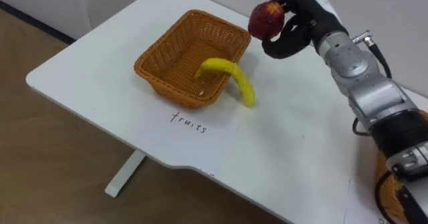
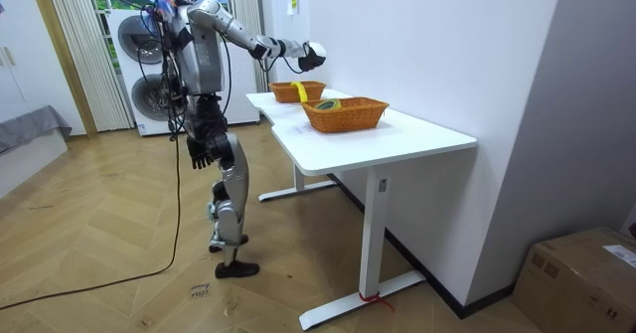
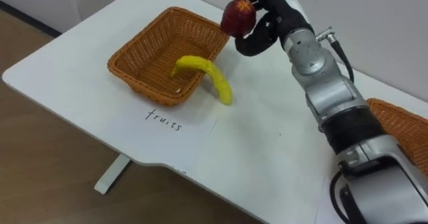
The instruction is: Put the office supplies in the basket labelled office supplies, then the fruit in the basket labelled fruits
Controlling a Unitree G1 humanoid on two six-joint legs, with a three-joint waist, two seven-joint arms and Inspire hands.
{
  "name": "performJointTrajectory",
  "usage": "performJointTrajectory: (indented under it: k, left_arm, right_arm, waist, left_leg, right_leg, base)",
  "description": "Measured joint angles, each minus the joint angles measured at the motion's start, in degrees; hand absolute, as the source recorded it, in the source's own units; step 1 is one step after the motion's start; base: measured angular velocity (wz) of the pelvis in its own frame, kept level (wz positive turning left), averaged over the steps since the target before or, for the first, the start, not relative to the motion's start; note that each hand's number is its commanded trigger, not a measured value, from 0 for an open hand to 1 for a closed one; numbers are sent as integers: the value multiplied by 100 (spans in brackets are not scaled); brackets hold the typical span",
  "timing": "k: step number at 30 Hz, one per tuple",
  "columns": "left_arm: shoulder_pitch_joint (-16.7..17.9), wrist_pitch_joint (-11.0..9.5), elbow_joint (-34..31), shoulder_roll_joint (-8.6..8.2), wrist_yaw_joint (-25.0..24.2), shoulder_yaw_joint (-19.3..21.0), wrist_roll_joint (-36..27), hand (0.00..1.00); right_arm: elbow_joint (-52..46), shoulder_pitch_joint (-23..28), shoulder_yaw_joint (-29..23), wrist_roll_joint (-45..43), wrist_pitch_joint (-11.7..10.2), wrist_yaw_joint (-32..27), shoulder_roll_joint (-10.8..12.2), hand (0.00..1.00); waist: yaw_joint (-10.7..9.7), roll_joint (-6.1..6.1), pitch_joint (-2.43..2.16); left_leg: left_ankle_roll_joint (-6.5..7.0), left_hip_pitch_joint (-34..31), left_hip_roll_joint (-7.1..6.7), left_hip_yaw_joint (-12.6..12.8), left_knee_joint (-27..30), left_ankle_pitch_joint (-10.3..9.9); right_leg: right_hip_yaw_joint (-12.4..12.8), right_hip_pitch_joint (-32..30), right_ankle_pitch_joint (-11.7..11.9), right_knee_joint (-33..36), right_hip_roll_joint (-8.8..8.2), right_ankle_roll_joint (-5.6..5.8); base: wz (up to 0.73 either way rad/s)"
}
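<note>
The left eye view is showing the right hand [image 1: 299,29] curling round a red apple [image 1: 266,20] and holding it in the air just past the far right corner of a wicker basket [image 1: 155,73]. A banana [image 1: 231,73] is lying across that basket's near right rim, one end inside and the other down on the white desk [image 1: 301,154]. A handwritten paper label [image 1: 194,124] is lying just in front of the basket, close to the desk's near edge, with wood floor [image 1: 53,164] beyond. Bare desk is stretching between the basket and the arm.

The right eye view is adding a second wicker basket [image 3: 401,125] at the right margin. The room view is showing both baskets on the desk against the wall, the robot standing at the desk's long side, and the left hand [image 2: 199,154] hanging by the thigh, too small to tell its state.

Counted: one apple, one banana, two baskets, two labels.
</note>
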Motion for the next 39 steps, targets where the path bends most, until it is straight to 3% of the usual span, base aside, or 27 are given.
performJointTrajectory:
  k: [9,13,16,18,24,30,33,34,35,36,37,39]
  left_arm:
    - [223,113,-10,-62,-16,134,85,0]
    - [232,160,-9,-73,-111,245,160,0]
    - [209,194,-6,-48,-125,244,176,0]
    - [200,196,15,-42,-127,246,200,0]
    - [207,210,9,-42,-134,266,276,0]
    - [184,245,-47,-13,-150,236,268,0]
    - [178,251,-88,6,-149,196,265,0]
    - [179,244,-110,29,-149,189,264,0]
    - [180,244,-108,51,-149,165,264,0]
    - [180,244,-109,60,-148,139,264,0]
    - [179,244,-111,69,-150,87,263,0]
    - [170,244,-134,69,-152,82,248,0]
  right_arm:
    - [-648,98,0,45,57,66,4,100]
    - [-742,186,1,16,61,70,144,100]
    - [-734,230,7,17,102,63,148,100]
    - [-688,230,18,18,119,63,161,100]
    - [-406,230,59,13,125,64,233,100]
    - [198,233,612,22,178,121,246,100]
    - [383,232,683,18,176,148,260,100]
    - [433,231,683,18,177,163,262,95]
    - [446,231,685,15,177,183,263,56]
    - [456,231,685,16,177,188,262,31]
    - [458,230,685,16,175,188,263,0]
    - [466,229,685,16,167,183,262,0]
  waist:
    - [45,-37,-8]
    - [84,-70,10]
    - [201,-144,50]
    - [254,-180,75]
    - [374,-211,72]
    - [539,-267,63]
    - [542,-303,93]
    - [555,-332,105]
    - [562,-353,108]
    - [567,-360,111]
    - [573,-363,113]
    - [576,-362,114]
  left_leg:
    - [-5,98,-1,-90,-5,2]
    - [-8,91,-3,-134,-3,3]
    - [-8,87,-8,-149,-6,2]
    - [-9,82,-10,-160,-7,1]
    - [-6,57,-25,-205,-14,0]
    - [-7,63,-19,-211,-17,1]
    - [-8,43,-21,-249,-7,1]
    - [-9,31,-23,-273,-2,1]
    - [-9,24,-30,-284,2,1]
    - [-9,22,-51,-286,3,1]
    - [-8,11,-67,-296,11,0]
    - [-6,-14,-85,-322,32,0]
  right_leg:
    - [-5,124,-13,3,9,21]
    - [-5,132,-13,3,16,22]
    - [-19,133,-18,2,12,29]
    - [-19,132,-18,1,14,30]
    - [-53,126,-23,1,3,37]
    - [-155,132,-32,7,5,52]
    - [-155,132,-33,7,5,54]
    - [-157,132,-34,7,7,55]
    - [-157,132,-34,7,8,55]
    - [-157,132,-34,7,8,55]
    - [-157,131,-34,4,4,56]
    - [-161,129,-38,-2,-4,62]
  base:
    - [5]
    - [4]
    - [2]
    - [0]
    - [4]
    - [2]
    - [7]
    - [10]
    - [7]
    - [4]
    - [4]
    - [7]
